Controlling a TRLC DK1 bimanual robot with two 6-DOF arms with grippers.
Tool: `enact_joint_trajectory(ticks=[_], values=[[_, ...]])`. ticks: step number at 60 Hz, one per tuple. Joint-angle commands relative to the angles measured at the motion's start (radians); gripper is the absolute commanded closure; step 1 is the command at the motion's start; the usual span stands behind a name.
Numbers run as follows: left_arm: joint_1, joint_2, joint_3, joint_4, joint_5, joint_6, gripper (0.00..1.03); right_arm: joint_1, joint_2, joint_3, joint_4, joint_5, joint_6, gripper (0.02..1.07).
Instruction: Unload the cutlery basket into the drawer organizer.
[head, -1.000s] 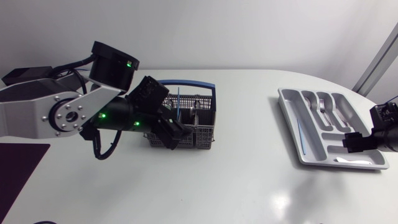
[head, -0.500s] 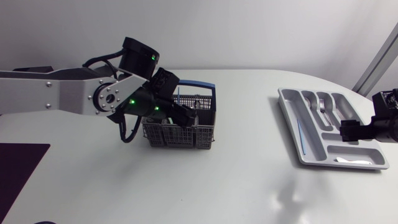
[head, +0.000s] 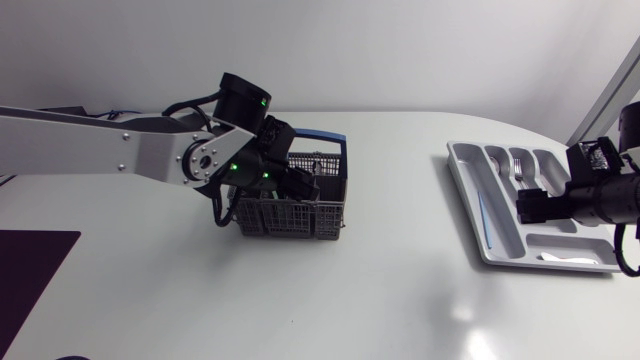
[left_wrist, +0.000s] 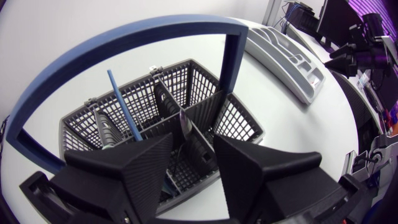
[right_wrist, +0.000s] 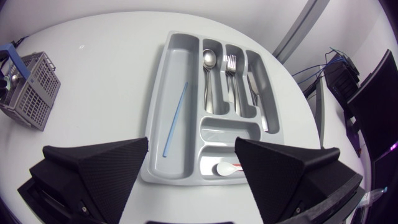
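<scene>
The grey mesh cutlery basket (head: 300, 215) with a blue handle (left_wrist: 124, 43) stands mid-table. My left gripper (head: 303, 186) hovers just above it. Its fingers (left_wrist: 146, 168) are above the middle divider, open, with a dark utensil (left_wrist: 185, 126) upright below them. A blue straw (left_wrist: 121, 109) and a metal spoon (left_wrist: 104, 127) stand in the cell beside it. The grey drawer organizer (right_wrist: 168, 81) lies at the right and holds a blue straw (right_wrist: 175, 119), spoon (right_wrist: 208, 59), fork (right_wrist: 230, 62), knife (right_wrist: 256, 93) and a white spoon (right_wrist: 225, 168). My right gripper (right_wrist: 193, 180) hovers open above its near end.
The organizer (head: 465, 165) sits close to the table's right edge. A dark mat (head: 30, 270) lies at the front left corner. Bare white tabletop stretches between the basket and the organizer.
My left arm has swung right and stretched out, bringing its gripper down to just above the basket with the fingers narrowing. The right gripper has shifted left and farther back over the organizer.
</scene>
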Motion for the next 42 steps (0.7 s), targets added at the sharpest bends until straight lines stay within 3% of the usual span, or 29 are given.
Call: enact_joint_trajectory(ticks=[1, 18, 42], values=[[0.01, 0.038, 0.038, 0.021, -0.013, -0.02, 0.61, 0.035, 0.018, 0.02, -0.008, 0.017, 0.043, 0.07], [0.021, 0.095, 0.075, 0.052, -0.016, -0.026, 0.61, 0.098, 0.038, 0.014, 0.007, 0.046, 0.069, 0.07], [0.012, 0.158, 0.117, 0.052, -0.012, -0.058, 0.86, 0.101, 0.052, -0.004, 0.031, 0.049, 0.064, 0.07]])
